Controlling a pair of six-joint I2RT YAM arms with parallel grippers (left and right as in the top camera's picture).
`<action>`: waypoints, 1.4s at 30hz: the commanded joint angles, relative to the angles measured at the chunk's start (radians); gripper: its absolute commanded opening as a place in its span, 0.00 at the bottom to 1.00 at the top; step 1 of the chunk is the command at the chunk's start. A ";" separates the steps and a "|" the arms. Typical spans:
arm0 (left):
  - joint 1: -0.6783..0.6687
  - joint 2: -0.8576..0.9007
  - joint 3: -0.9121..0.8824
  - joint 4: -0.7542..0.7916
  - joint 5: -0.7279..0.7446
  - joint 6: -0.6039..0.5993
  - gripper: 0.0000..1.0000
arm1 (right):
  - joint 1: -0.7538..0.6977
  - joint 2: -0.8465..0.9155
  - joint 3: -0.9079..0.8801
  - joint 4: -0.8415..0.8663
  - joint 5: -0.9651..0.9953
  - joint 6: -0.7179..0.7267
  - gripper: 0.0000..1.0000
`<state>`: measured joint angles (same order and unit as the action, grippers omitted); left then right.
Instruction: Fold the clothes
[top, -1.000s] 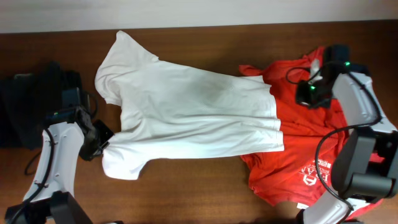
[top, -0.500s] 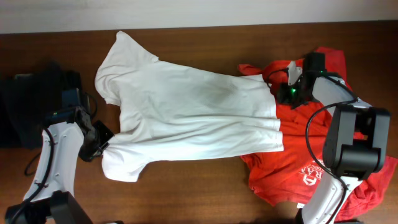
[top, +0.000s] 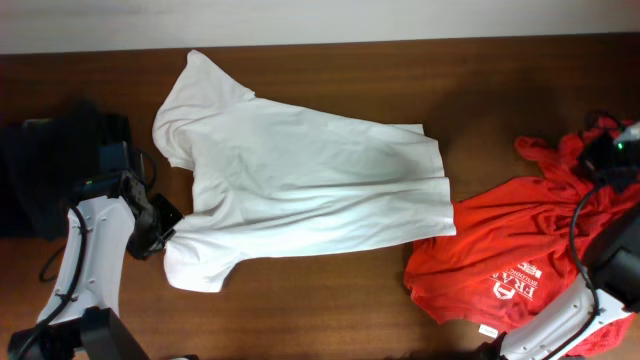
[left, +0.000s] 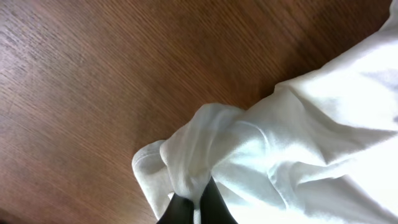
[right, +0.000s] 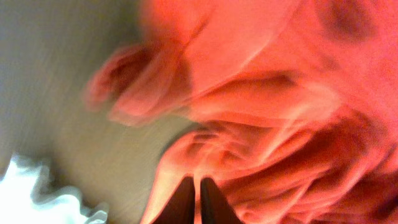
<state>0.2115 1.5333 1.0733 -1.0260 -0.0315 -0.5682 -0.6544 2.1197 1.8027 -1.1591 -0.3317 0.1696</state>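
- Cloth of two colours lies on the brown wooden surface (top: 330, 300). A white short-sleeved T-shirt (top: 310, 180) is spread flat across the middle, and a crumpled red T-shirt with white print (top: 510, 250) lies toward the right edge.
- The white short-sleeved T-shirt's lower-right hem corner meets the red T-shirt's left edge. Above that spot, bare wood separates the two.
- The left end effector (top: 160, 228) is pinching a bunched fold at the white shirt's lower-left edge. The left wrist view shows its fingers (left: 186, 210) pressed together on the cloth.
- The right end effector (top: 603, 160) is at the far right edge. Its wrist view is blurred, but the fingers (right: 184, 200) stand close together with red cloth between them.
- A heap of black fabric (top: 45, 170) lies at the left edge, apart from the white shirt.
- Open wood runs along the near edge below both shirts.
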 joint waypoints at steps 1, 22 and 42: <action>-0.002 -0.008 0.003 0.001 0.017 -0.011 0.00 | 0.132 -0.119 0.018 -0.192 -0.013 -0.096 0.07; -0.002 -0.008 0.003 0.010 0.017 -0.010 0.01 | 0.606 -0.428 -1.008 0.327 0.156 0.054 0.05; -0.002 -0.008 0.003 -0.005 0.017 -0.010 0.01 | 0.097 -0.430 -0.605 0.064 -0.057 -0.108 0.37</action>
<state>0.2108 1.5333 1.0733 -1.0290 -0.0120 -0.5682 -0.6651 1.6932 1.1999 -1.0431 -0.1864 0.2939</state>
